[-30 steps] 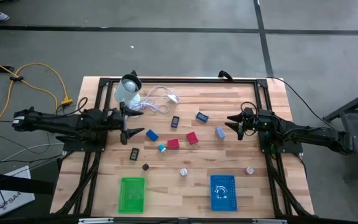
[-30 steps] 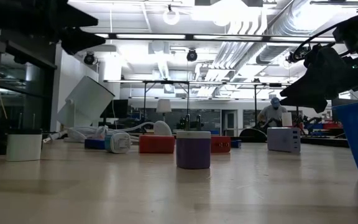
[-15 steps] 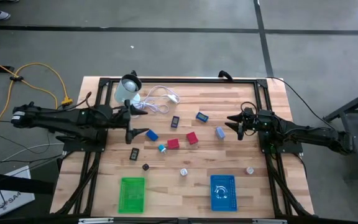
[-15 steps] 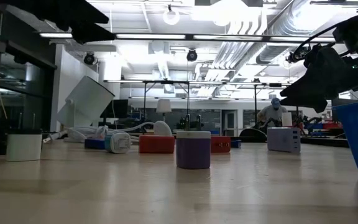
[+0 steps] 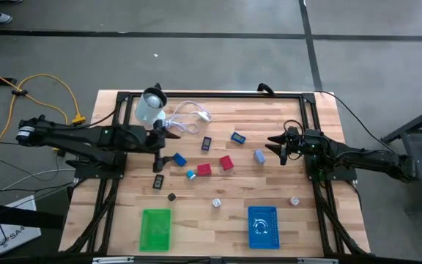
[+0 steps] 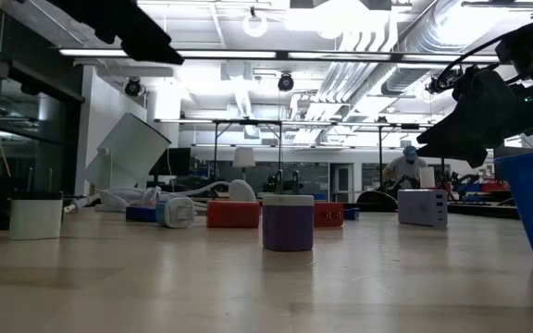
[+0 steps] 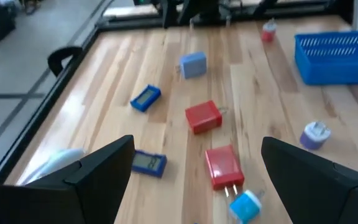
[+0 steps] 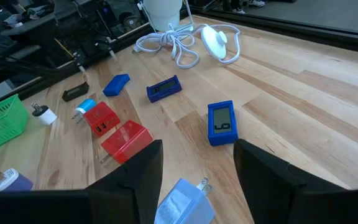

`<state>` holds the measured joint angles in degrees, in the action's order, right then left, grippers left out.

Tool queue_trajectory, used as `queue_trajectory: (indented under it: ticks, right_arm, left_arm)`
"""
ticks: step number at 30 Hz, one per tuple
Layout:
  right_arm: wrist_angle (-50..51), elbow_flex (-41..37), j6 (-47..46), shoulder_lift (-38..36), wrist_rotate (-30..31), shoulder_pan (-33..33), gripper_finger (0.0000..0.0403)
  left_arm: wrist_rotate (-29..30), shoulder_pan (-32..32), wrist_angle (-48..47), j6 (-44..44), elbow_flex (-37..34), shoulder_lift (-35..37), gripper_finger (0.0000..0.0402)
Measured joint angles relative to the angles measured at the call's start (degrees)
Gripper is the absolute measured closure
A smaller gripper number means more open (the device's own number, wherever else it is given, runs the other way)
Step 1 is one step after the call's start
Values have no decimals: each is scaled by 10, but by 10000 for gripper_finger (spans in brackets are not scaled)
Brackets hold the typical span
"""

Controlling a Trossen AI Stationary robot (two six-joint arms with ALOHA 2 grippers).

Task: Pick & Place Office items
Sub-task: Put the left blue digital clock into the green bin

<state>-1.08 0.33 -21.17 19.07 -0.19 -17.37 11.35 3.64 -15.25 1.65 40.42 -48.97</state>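
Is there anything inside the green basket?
No, in the high view the green basket shows only its own mesh floor, and the small office pieces all lie out on the wooden table.

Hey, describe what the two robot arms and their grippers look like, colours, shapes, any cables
Both arms are black, slim and jointed, each running from a table side. The left gripper ends in two broad, flat, dark wedge-shaped fingers. The right gripper has matching dark fingers, with thin black cabling looped along its wrist. No markings are legible.
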Motion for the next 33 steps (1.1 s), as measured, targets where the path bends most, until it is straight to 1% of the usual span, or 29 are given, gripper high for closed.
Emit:
queue_trajectory:
  ticks: [9,13,19,21,23,27,33]
  right_arm:
    - [0,0,0,0,0,0,219]
    - [0,0,0,0,0,0,219]
    - [0,0,0,0,0,0,219]
    - [0,0,0,0,0,0,219]
    - [0,0,0,0,0,0,219]
    - [0,0,0,0,0,0,219]
    - [0,0,0,0,0,0,219]
  left_arm:
    - [-76,-62,-57,13,2,-17,57]
    - [-105,-88,-63,46,2,-23,57]
    - [-121,-105,-69,111,2,-31,57]
    - [-137,-112,-81,133,5,-40,57]
    - [-157,-121,-89,140,16,-54,57]
    - [-173,-144,-125,145,52,-101,57]
    - [-215,-173,-189,196,121,-175,57]
